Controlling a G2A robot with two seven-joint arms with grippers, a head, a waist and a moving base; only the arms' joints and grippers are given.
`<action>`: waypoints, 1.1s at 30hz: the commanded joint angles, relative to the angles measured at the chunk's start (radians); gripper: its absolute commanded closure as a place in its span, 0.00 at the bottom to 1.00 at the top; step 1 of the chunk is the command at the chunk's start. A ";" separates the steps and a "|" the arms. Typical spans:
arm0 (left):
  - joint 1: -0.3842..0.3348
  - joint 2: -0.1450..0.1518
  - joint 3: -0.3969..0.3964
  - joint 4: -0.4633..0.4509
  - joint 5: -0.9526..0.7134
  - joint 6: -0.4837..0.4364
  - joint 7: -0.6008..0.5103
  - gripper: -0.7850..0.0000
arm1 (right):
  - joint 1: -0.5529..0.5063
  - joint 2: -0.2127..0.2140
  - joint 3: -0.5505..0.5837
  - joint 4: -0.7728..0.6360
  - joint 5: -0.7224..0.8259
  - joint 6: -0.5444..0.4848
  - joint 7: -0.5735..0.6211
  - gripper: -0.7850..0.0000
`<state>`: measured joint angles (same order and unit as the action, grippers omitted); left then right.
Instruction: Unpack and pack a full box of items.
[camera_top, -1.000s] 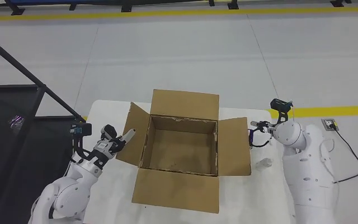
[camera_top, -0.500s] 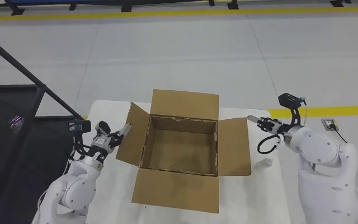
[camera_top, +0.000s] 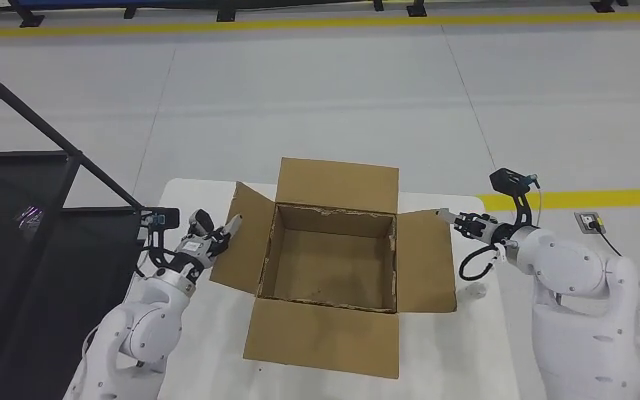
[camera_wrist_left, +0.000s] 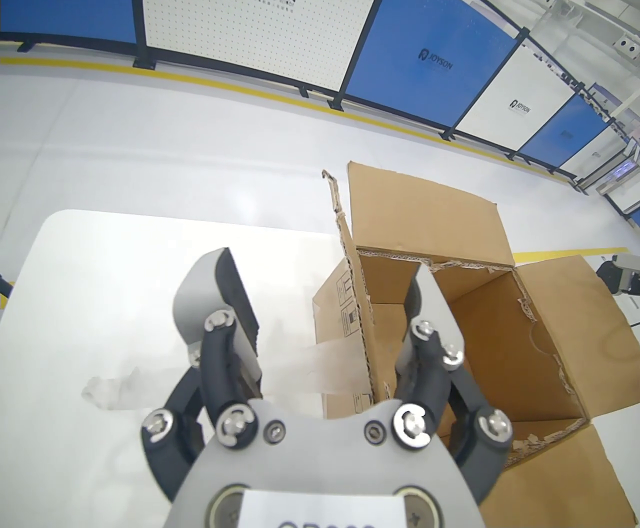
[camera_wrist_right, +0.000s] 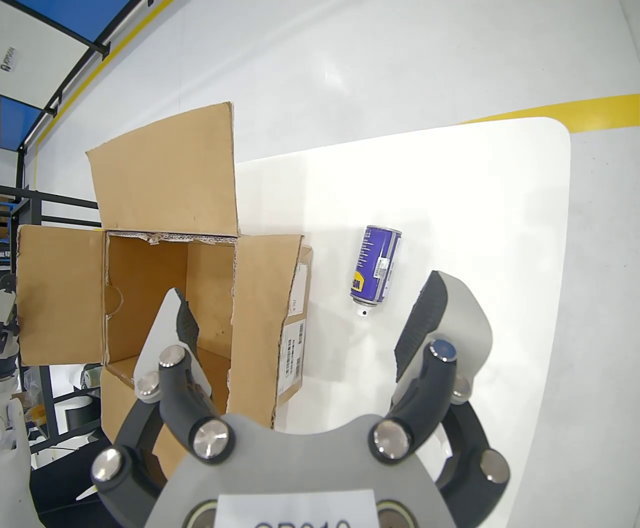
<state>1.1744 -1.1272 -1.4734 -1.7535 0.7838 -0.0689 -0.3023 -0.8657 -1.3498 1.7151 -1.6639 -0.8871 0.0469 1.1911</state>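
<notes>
An open cardboard box (camera_top: 330, 265) stands in the middle of the white table (camera_top: 195, 200), all flaps out and bare cardboard inside. My left gripper (camera_top: 228, 232) is at the box's left flap (camera_top: 248, 235), open. In the left wrist view the left gripper (camera_wrist_left: 325, 295) has the flap's torn edge (camera_wrist_left: 357, 300) lined up between its fingers. My right gripper (camera_top: 450, 218) hovers open over the right flap (camera_top: 425, 260). The right wrist view has this gripper (camera_wrist_right: 305, 320) open above the table beside the box (camera_wrist_right: 165, 280). A blue spray can (camera_wrist_right: 376, 270) lies on its side there.
A strip of clear tape (camera_wrist_left: 330, 365) hangs from the box's left side, with a crumpled piece (camera_wrist_left: 110, 390) on the table. A black rack (camera_top: 60, 230) stands off the table's left edge. Bare table (camera_wrist_right: 475, 200) lies right of the can.
The box has shifted slightly to the right and its left flap leans out slightly more. My left gripper moved in against that flap. My right gripper rose away from the table to above the right flap.
</notes>
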 joint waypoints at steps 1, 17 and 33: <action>0.000 0.000 -0.004 0.002 -0.001 -0.004 -0.002 1.00 | 0.000 0.000 0.000 0.000 0.000 0.000 0.000 0.00; 0.027 0.002 -0.053 0.002 -0.042 -0.018 -0.005 1.00 | 0.000 0.000 0.000 0.000 0.000 0.000 0.000 0.00; 0.112 0.003 -0.157 -0.151 -0.208 -0.047 0.000 0.26 | 0.000 0.000 0.000 0.000 0.000 0.000 0.000 0.00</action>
<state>1.2740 -1.1245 -1.6210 -1.8841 0.6061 -0.1040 -0.2887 -0.8657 -1.3498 1.7151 -1.6639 -0.8871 0.0468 1.1911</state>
